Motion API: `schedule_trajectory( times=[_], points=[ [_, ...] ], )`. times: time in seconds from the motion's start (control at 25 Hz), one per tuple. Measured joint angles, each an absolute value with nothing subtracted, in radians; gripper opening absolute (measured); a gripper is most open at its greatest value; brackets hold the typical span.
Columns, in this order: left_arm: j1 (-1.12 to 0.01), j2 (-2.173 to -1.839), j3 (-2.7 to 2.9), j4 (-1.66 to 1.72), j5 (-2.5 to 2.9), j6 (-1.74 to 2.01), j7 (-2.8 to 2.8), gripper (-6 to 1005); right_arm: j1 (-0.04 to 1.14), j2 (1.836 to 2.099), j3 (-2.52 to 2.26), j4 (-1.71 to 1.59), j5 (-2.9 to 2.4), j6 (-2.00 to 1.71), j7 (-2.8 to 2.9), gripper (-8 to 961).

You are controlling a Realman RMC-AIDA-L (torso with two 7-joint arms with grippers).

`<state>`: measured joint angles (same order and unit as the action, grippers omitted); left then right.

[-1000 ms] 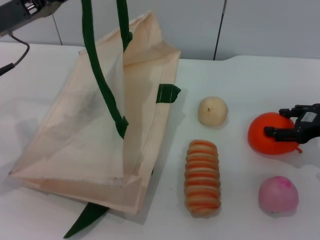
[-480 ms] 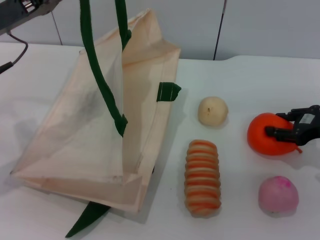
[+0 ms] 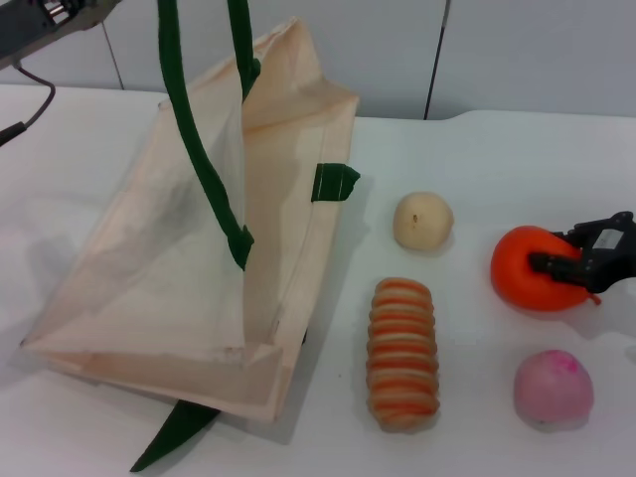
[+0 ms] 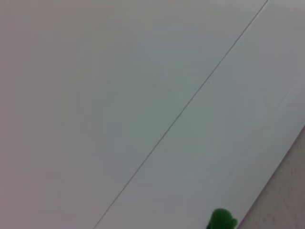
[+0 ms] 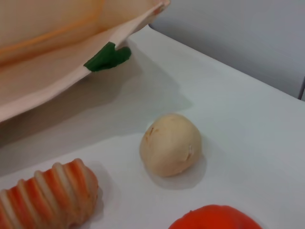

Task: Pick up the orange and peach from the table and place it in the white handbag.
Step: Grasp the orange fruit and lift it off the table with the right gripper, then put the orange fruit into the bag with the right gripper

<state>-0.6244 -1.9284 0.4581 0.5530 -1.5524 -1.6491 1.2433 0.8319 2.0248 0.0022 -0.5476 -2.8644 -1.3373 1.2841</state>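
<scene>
The orange (image 3: 532, 270), glossy orange-red, sits on the white table (image 3: 477, 159) at the right; its top edge shows in the right wrist view (image 5: 217, 218). My right gripper (image 3: 556, 248) comes in from the right, closing, with its black fingers (image 3: 553, 263) over the orange's right side. The pink peach (image 3: 553, 390) lies nearer me, below the orange. The white handbag (image 3: 149, 268) stands at the left with its mouth facing right. Its green handles (image 3: 199, 149) are pulled up out of the picture. My left arm (image 3: 40, 22) is at the top left; its gripper is out of view.
A pale cream ball (image 3: 422, 221) lies between the bag and the orange, and also shows in the right wrist view (image 5: 170, 144). An orange-and-cream striped loaf (image 3: 402, 352) lies in front of it. A green strap tab (image 3: 333, 184) sticks out of the bag's side.
My right gripper has partly closed around the orange, its fingers closer together. The orange has barely moved. The bag and other items have stayed put.
</scene>
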Motion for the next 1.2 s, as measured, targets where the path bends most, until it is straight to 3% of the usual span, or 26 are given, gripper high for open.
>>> schedule_trajectory(
  times=[0.6,1.0,1.2],
  points=[
    [-0.622,-1.93,0.438,0.546,-1.553,-1.646,1.243,124,0.839,2.02,0.013,-0.575,-2.83,-1.402,1.297,287],
    [-0.617,-1.93,0.431,0.534,-1.56,-1.646,1.246,123,0.831,2.023,0.008,-0.705,-2.67,-1.682,1.239,213],
    [-0.626,-1.927,0.431,0.509,-1.571,-1.653,1.252,123,0.902,2.027,-0.012,-0.669,-2.628,-1.781,1.202,157]
  ],
)
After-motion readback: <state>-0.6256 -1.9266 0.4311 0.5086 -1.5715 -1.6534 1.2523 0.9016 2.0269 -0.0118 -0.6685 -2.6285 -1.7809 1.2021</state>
